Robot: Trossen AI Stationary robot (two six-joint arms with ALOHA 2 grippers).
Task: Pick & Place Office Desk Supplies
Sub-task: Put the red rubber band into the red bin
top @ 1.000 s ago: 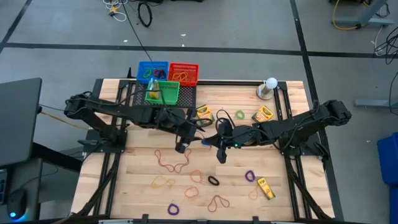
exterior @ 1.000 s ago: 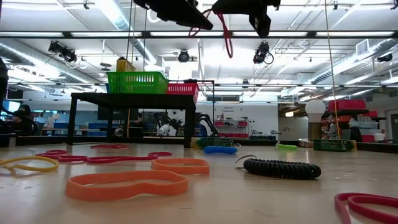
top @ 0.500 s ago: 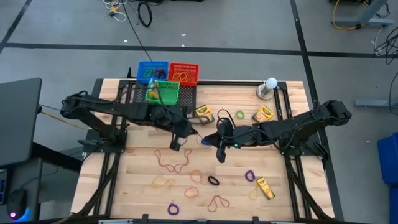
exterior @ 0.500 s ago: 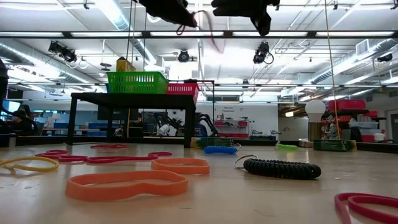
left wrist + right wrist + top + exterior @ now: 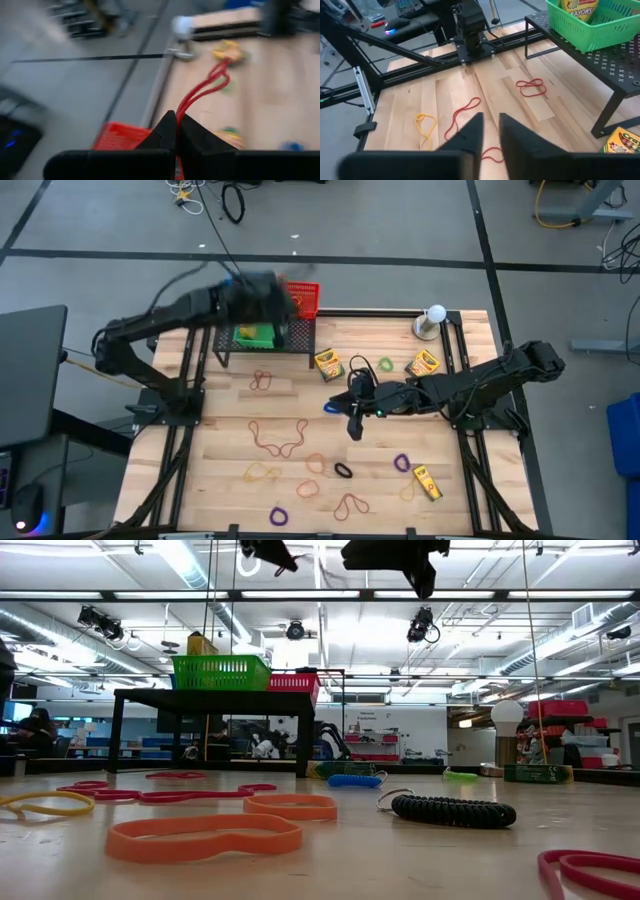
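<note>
My left gripper (image 5: pixel 176 116) is shut on a red rubber band (image 5: pixel 207 87) and shows blurred above the baskets (image 5: pixel 275 295), with the red basket (image 5: pixel 120 137) below it. My right gripper (image 5: pixel 491 120) hangs open over the table's middle (image 5: pixel 354 430), with nothing between its fingers. Several rubber bands lie flat on the wood: a large red-brown one (image 5: pixel 278 438), a red one (image 5: pixel 262 380), a yellow one (image 5: pixel 264 472), a black one (image 5: pixel 343 471) and a purple one (image 5: pixel 401 463). Yellow crayon boxes (image 5: pixel 328 362) (image 5: pixel 423 363) (image 5: pixel 428 482) lie on the table. My left gripper pinches the red rubber band between its two fingers, by the end nearest them (image 5: pixel 181 111). Two strands run out from between the fingertips. The rest of the loop (image 5: pixel 220 75) reaches out past the fingertips, lifted clear of the table and baskets.
A black rack (image 5: pixel 300 340) at the far left carries a green basket (image 5: pixel 255 332) with a crayon box in it and a red basket (image 5: pixel 305 295). A white ball on a round base (image 5: pixel 432 320) stands at the far right. A blue band (image 5: pixel 330 407) lies beside my right gripper.
My left gripper has risen fast and swung from the table's middle toward the far edge, over the baskets, tipping up as it went. The red rubber band, which hung below the two grippers side by side, has gone with it. My right gripper has kept its place.
</note>
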